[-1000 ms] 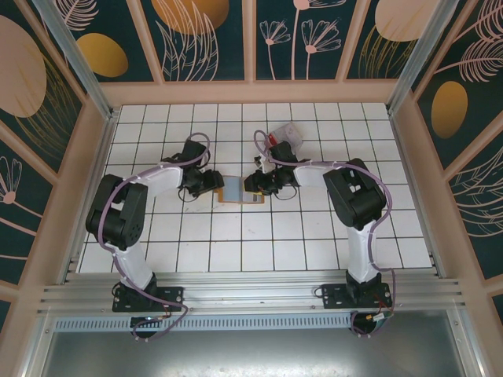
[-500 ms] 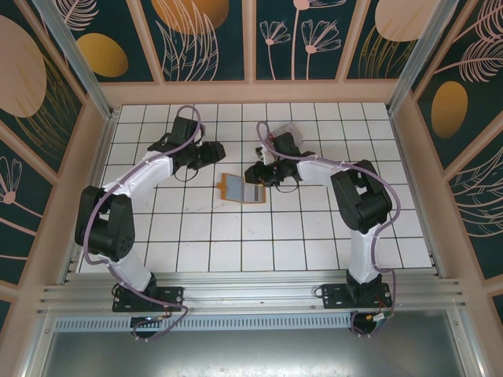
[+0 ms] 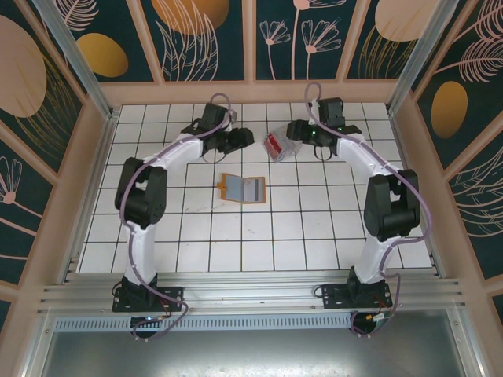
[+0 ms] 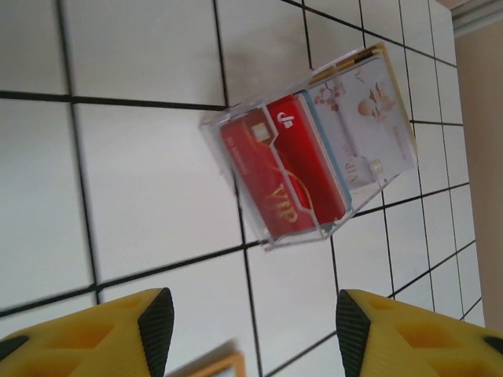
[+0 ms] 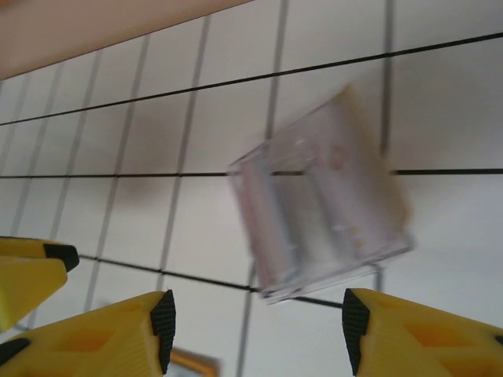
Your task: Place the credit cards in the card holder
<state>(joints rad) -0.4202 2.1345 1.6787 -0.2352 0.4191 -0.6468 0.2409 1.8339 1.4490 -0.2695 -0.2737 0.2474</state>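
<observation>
Mid-bench | card holder lying open and flat, well apart from both claws | credit cards, red and whitish, sitting inside clear plastic box farther back, between claws | left claw hovering, gaping, gripping nothing | right claw hovering, gaping, gripping nothing

A: What colour was the card holder?
B: Orange-tan outside with a grey lining, on a white-tiled table with dark grid lines.
A: And beyond the card holder?
B: A clear box held a red card lettered in gold and a whitish card with a faint floral print.
A: The end effectors?
B: The left end effector and the right end effector were both yellow, tipped in black.
</observation>
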